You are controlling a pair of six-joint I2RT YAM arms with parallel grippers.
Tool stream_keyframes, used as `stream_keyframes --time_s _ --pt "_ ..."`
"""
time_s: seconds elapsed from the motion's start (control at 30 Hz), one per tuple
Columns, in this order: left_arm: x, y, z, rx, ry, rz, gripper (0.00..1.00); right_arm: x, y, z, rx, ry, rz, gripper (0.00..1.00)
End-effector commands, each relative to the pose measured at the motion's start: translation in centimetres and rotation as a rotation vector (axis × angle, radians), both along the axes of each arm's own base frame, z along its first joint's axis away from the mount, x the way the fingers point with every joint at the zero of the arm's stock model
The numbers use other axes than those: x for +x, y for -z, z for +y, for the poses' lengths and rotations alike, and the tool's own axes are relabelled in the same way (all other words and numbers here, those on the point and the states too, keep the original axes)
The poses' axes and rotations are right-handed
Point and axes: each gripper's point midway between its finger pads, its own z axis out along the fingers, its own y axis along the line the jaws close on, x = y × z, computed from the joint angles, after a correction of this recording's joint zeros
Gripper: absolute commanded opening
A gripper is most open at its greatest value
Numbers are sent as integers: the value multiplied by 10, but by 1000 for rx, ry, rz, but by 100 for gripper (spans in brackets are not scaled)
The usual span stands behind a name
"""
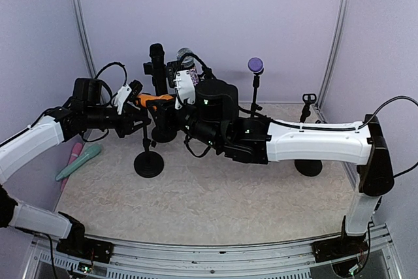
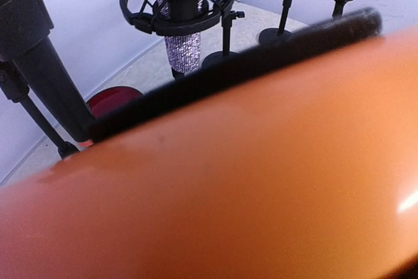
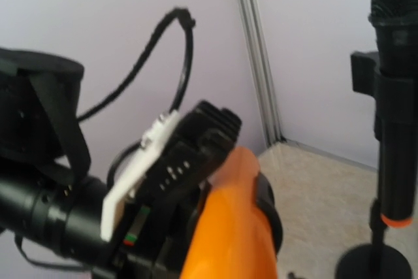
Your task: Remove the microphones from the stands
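Observation:
An orange microphone point(image 1: 155, 100) lies level in the clip on top of a short black stand point(image 1: 148, 161) at the middle left. My left gripper point(image 1: 138, 104) is shut on the stand, just below the clip. In the right wrist view the left gripper's black fingers point(image 3: 196, 155) clamp the stand below the black clip ring point(image 3: 269, 210). My right gripper point(image 1: 171, 110) holds the microphone's right end. Its own fingers are hidden, and the orange body point(image 3: 238, 240) runs out of the bottom edge. In the left wrist view the orange body point(image 2: 248, 187) fills most of the frame.
Behind stand a black microphone point(image 1: 157, 63) on its stand, a glittery microphone point(image 1: 186, 60) in a shock mount and a purple-headed one point(image 1: 255, 65). An empty stand point(image 1: 308, 99) is at the right. A teal microphone point(image 1: 78, 161) lies on the table at the left.

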Motion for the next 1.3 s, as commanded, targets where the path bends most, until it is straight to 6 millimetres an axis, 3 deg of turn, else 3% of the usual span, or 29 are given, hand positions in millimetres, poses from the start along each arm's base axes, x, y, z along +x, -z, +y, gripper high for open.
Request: stream_keyframes --time_s 0.0,0.4,0.6,1.03,1.27 --pt "20 -1 18 -17 -131 1 0 -39 -43 -30 -20 -24 -39 0" --pt "35 -8 5 -74 -124 41 0 -68 -87 -89 -39 -7 -60 0" --pt "43 -4 14 -43 -204 29 0 -74 -110 -105 -28 -7 -98 0" --pt "48 21 51 14 -383 20 0 -82 -119 -118 -26 -20 -111 0" --pt "44 9 47 -15 -351 1 0 -82 -118 -127 -41 -4 -116 0"
